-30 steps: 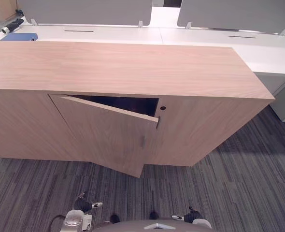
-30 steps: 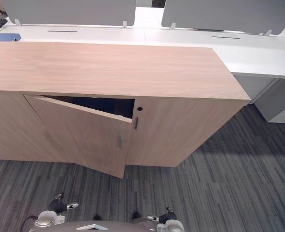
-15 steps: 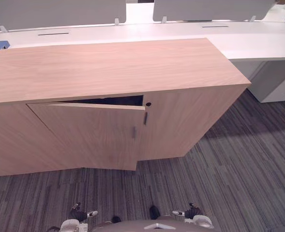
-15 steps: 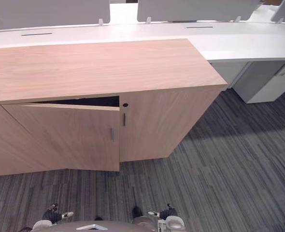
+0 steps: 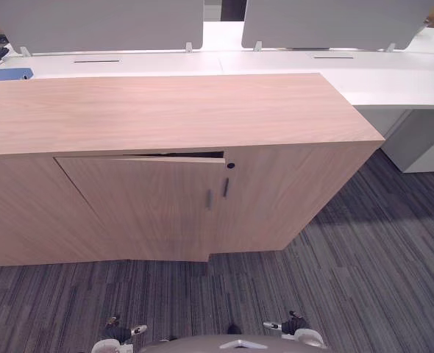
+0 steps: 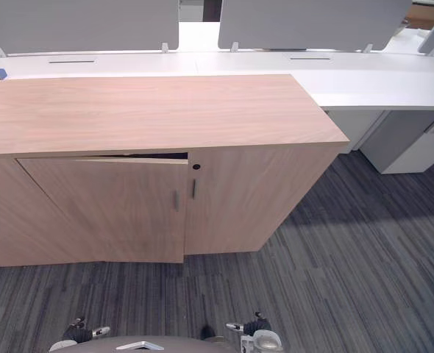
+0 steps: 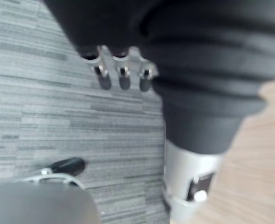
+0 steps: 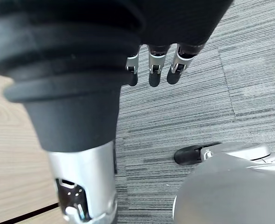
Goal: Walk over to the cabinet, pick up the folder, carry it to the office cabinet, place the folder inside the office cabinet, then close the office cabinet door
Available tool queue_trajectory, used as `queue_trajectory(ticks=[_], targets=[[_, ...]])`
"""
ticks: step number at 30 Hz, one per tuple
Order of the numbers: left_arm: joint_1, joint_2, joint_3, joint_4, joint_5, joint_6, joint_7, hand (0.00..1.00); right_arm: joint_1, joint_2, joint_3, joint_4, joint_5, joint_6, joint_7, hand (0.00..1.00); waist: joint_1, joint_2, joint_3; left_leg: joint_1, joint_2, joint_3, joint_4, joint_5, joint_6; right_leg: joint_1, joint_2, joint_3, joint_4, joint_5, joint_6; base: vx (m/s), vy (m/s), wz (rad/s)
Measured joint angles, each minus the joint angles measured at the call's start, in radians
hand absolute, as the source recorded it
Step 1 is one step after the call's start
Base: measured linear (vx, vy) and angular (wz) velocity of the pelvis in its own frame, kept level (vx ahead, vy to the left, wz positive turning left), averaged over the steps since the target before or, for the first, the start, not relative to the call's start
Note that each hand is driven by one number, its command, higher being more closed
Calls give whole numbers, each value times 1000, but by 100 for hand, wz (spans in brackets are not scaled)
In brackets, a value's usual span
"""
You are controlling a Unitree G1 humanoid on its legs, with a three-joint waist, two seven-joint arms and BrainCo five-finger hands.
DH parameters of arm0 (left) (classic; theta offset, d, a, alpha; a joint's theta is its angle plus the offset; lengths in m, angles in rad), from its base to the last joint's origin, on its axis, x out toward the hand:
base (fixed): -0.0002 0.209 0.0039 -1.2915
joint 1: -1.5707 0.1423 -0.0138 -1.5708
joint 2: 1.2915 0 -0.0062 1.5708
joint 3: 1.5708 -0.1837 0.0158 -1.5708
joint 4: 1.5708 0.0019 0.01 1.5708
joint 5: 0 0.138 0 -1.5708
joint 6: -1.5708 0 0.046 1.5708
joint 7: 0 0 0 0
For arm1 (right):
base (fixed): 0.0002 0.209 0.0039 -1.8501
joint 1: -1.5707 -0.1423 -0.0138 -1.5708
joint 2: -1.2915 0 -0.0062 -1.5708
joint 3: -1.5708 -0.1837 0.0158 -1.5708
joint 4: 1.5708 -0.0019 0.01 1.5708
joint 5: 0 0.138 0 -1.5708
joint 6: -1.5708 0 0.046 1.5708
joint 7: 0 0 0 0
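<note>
The office cabinet door (image 5: 140, 206) leaves me only a thin dark slit along its top, so the inside is hidden. The office cabinet (image 5: 165, 110) runs off my left edge. A blue object (image 5: 7, 73) on the desk (image 5: 276, 62) is too small to identify.

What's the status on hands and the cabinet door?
Left hand open, empty. Right hand open, empty. Cabinet door nearly shut, thin dark gap along its top edge, not yet flush.

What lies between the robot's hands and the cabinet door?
Bare grey striped carpet lies between the left hand, the right hand and the slightly ajar cabinet door, seen in the left eye view.
</note>
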Motion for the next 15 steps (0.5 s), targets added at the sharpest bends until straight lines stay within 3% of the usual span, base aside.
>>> queue_trajectory(ticks=[15], targets=[[15, 2, -1, 0, 0, 6, 1, 0, 1, 0, 2, 17, 0, 0, 0, 0, 16, -7, -27, 14, -15, -12, -34, 20, 8, 4, -12, -22, 0, -7, -1, -19, -24, 2]])
